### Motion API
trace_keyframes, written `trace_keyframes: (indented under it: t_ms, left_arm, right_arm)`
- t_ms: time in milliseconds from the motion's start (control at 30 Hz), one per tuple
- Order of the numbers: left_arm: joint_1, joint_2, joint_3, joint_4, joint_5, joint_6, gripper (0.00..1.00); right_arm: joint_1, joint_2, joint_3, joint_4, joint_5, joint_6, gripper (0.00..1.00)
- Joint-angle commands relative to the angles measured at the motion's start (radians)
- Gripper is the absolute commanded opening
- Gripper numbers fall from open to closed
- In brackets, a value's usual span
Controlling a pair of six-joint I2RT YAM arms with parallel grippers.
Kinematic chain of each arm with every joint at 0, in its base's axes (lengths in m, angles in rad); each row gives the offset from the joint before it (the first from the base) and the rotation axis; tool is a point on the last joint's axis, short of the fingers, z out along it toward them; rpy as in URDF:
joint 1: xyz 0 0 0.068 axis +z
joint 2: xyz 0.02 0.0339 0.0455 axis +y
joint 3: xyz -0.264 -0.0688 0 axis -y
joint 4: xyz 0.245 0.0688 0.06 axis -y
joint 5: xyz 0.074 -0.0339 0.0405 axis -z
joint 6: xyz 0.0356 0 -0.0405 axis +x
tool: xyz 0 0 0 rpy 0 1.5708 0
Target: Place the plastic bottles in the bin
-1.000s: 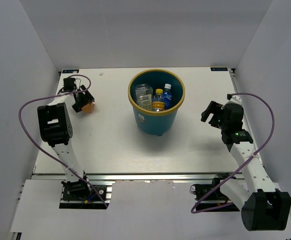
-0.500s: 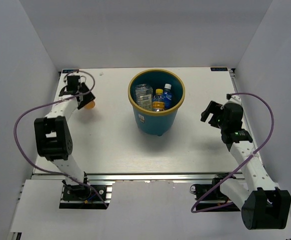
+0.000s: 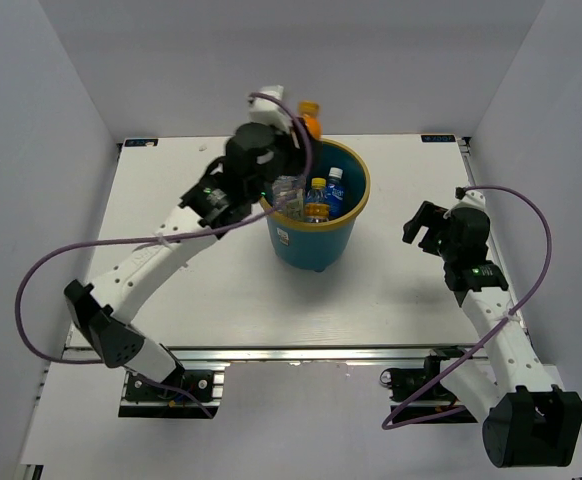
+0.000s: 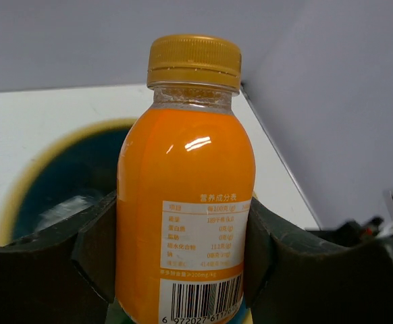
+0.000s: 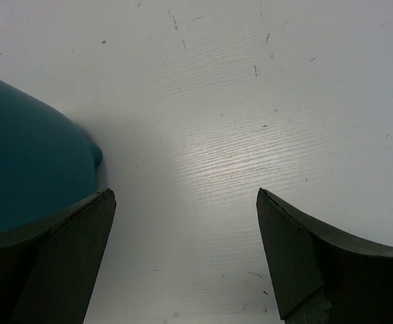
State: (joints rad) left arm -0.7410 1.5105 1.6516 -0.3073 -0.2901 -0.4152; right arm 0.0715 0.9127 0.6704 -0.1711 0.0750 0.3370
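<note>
Near bin (image 3: pixel 363 186) rim — orange bottle (image 4: pixel 185 196), clamped in left end effector (image 4: pixel 181 255)

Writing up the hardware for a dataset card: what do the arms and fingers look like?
The left arm and right arm each have white links, black joint housings and a looping purple cable. A green light glows on the right arm. The fingers are black and angular.

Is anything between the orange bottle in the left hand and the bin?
Nothing visible: the left hand holds the orange bottle up near the far rim of the bin, whose mouth is open.
</note>
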Motion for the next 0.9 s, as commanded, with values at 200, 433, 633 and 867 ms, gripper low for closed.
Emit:
trace_keyframes:
  t_ms: [200,433,633,867]
  left_arm:
    - [-0.196,0.181,0.146,-0.14,-0.236,0.096,0.7]
    - [-0.202,0.202,0.22,-0.179,-0.287,0.078,0.98]
    - [-0.202,0.143,0.206,-0.164,-0.36,0.09,0.98]
    - [-0.026,0.016,0.17,-0.259,-0.429,-0.003,0.98]
  right_arm:
    - [-0.007,-0.028,-0.009,0.012,-0.007,-0.009,0.89]
    - [-0.007,-0.038,-0.011,0.01,-0.011,-0.01,0.89]
    - [-0.007,-0.029,-0.009,0.009,-0.006,-0.009,0.89]
    - [-0.007,-0.012,0.011,-0.021,0.002,-0.018,0.89]
